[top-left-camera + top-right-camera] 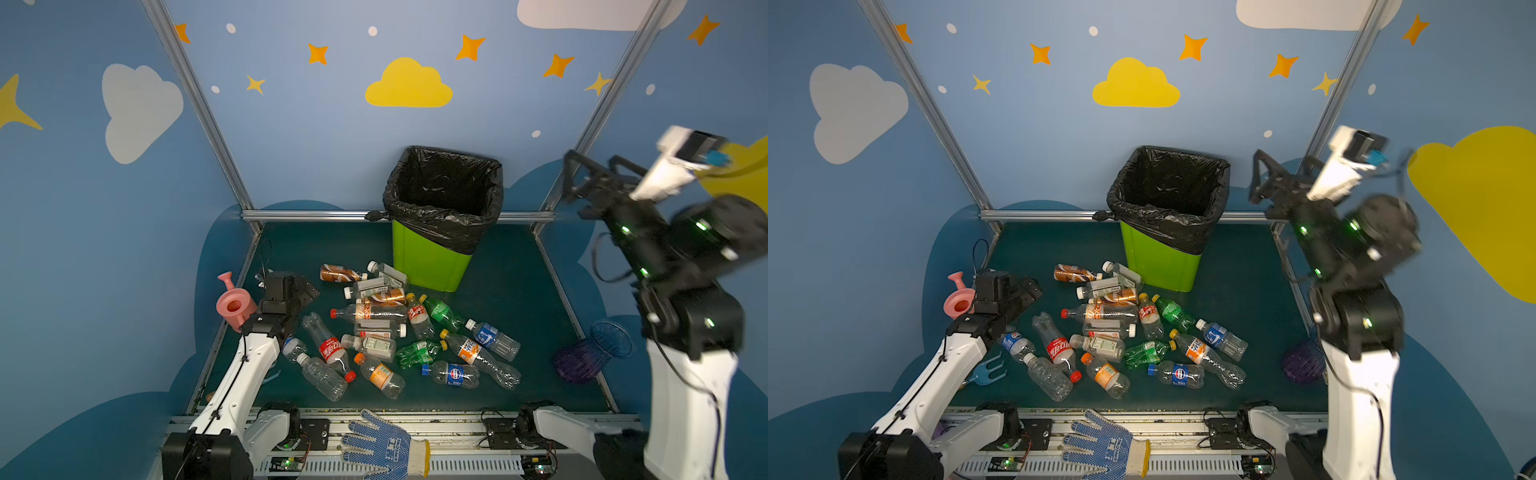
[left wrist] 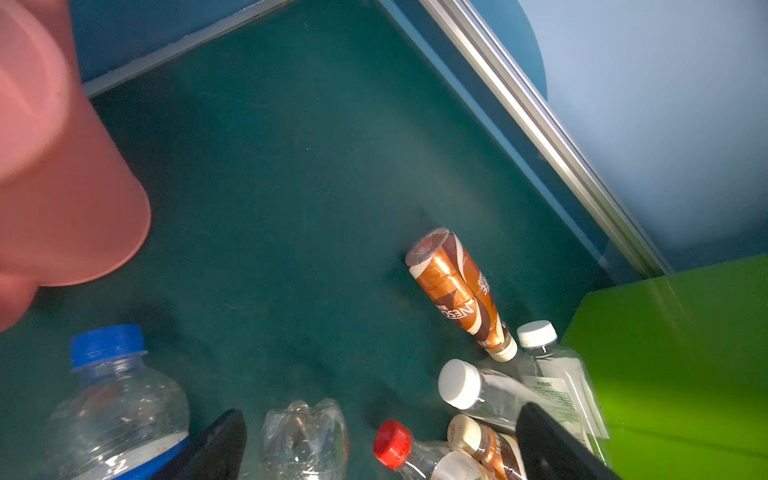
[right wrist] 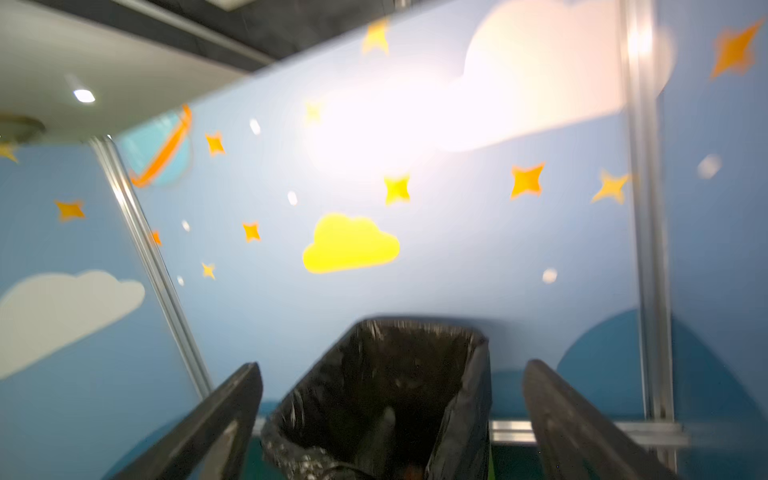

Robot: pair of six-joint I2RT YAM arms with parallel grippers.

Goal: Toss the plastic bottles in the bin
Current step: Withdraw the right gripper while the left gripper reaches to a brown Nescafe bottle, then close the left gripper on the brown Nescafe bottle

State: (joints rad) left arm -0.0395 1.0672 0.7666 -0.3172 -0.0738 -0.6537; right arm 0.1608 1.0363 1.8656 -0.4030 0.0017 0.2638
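Several plastic bottles point(image 1: 374, 332) lie in a heap on the green mat in both top views, in front of the bin point(image 1: 432, 266), which is bright green and lined with a black bag. My left gripper point(image 1: 309, 291) hovers open at the heap's left edge. In the left wrist view its fingers point(image 2: 224, 440) straddle a clear bottle base point(image 2: 303, 436) and a red-capped bottle point(image 2: 390, 442) without touching them. My right gripper point(image 1: 592, 160) is raised high to the right of the bin, open and empty. In the right wrist view the bin point(image 3: 374, 374) shows between its fingers point(image 3: 232, 407).
A pink watering can point(image 1: 235, 305) stands left of the left gripper. A purple and blue glass vase point(image 1: 611, 340) lies at the right mat edge. A blue garden fork point(image 1: 988, 372) lies under the left arm. A dotted glove point(image 1: 382, 444) rests on the front rail. Aluminium rails border the mat.
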